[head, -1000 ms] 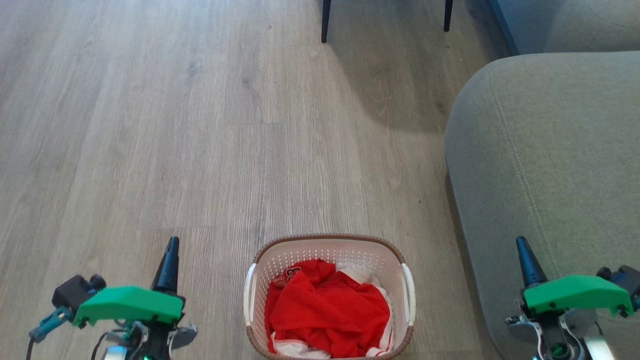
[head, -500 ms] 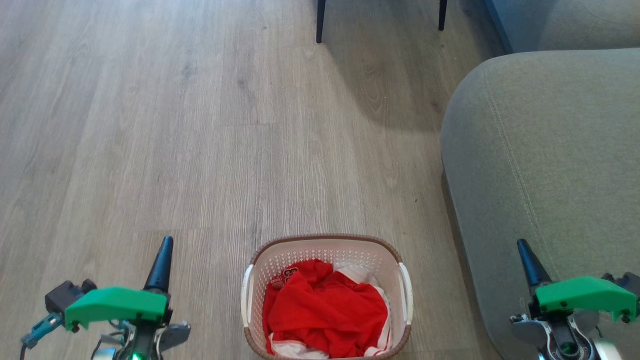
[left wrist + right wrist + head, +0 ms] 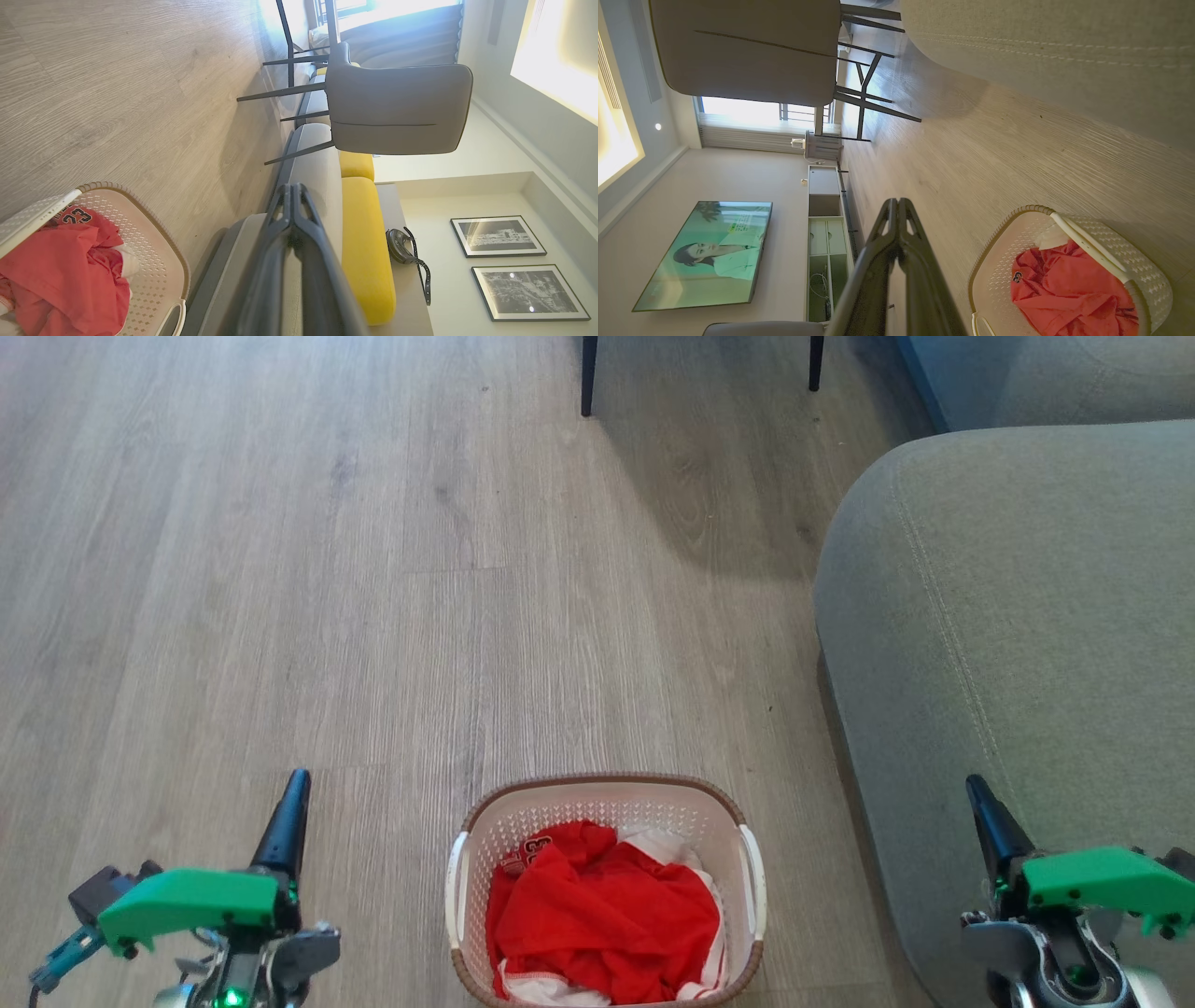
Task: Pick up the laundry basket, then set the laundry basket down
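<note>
The head camera looks steeply down on the floor (image 3: 373, 569) from above, the laundry basket (image 3: 605, 803) near its bottom edge. Both wrist cameras, rolled sideways, look low along the floor, sharing that basket, the sofa (image 3: 1027, 616) and a grey chair (image 3: 397, 107)

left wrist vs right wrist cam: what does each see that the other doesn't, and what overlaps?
Left wrist, not right: yellow cushions and two framed pictures on the wall. Right wrist, not left: a switched-on TV and a cabinet beside it. Shared: the laundry basket with red clothing, the wood floor, the grey chair, the grey sofa.
</note>
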You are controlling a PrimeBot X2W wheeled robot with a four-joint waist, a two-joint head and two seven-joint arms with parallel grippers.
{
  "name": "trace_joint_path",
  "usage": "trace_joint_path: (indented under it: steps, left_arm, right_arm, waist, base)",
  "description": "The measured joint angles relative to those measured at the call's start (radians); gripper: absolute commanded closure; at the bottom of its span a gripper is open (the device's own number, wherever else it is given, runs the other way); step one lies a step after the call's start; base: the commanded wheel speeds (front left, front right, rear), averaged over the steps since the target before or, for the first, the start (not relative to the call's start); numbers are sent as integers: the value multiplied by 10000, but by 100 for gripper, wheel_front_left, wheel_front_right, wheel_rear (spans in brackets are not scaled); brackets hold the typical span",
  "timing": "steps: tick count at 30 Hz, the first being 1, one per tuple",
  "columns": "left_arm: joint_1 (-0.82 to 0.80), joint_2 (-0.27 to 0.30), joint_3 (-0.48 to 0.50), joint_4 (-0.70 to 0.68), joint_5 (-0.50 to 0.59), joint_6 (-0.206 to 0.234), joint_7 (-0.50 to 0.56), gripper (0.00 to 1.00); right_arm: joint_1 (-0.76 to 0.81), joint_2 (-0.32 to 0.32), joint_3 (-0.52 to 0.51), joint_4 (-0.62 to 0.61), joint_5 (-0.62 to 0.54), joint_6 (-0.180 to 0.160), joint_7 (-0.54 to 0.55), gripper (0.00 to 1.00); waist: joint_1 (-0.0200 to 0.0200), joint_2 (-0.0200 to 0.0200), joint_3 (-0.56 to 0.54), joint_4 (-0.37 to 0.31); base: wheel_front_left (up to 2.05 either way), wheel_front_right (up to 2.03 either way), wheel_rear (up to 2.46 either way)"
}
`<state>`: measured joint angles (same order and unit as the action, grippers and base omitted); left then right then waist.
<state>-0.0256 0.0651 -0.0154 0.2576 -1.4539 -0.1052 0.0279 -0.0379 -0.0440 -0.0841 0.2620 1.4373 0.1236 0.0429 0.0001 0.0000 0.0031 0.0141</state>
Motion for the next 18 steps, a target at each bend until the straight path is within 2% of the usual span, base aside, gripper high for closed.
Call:
trace_joint_path:
  steps: [18]
  left_arm:
    - [-209,-8,558,155,-1791,-186,506,100]
  right_arm:
    - [-175,-2,-244,136,1791,0,487,100]
  waist:
    - [0,0,0,-142]
  base:
    - [0,0,0]
